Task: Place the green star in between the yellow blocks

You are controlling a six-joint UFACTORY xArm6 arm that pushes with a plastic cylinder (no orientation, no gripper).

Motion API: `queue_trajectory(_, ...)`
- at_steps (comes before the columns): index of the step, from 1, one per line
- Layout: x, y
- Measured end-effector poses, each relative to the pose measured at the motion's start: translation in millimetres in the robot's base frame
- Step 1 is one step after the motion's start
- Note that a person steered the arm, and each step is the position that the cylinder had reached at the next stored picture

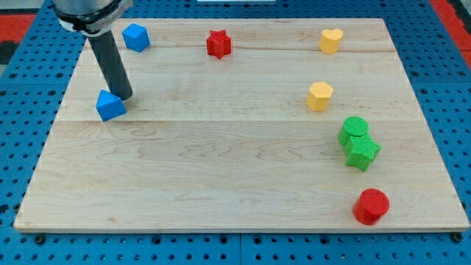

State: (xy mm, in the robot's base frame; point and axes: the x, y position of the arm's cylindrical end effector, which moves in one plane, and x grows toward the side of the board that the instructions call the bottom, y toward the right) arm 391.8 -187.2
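The green star [363, 154] lies at the view's right, touching a green cylinder [354, 130] just above it. The yellow heart [331, 40] sits near the board's top right. The yellow hexagon [319, 96] sits below it, above and left of the green blocks. My tip [124, 96] rests at the view's left, against the upper right of a blue block [110, 106], far from the green star.
A blue block [136, 37] lies at the top left and a red star [218, 43] at the top middle. A red cylinder [370, 206] sits at the bottom right. The wooden board [221, 162] lies on a blue perforated table.
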Motion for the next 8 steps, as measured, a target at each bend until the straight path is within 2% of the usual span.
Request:
queue_trajectory(2,0,1)
queue_trajectory(3,0,57)
queue_trajectory(4,-2,151)
queue_trajectory(5,16,195)
queue_trajectory(6,84,188)
queue_trajectory(7,164,237)
queue_trajectory(8,179,331)
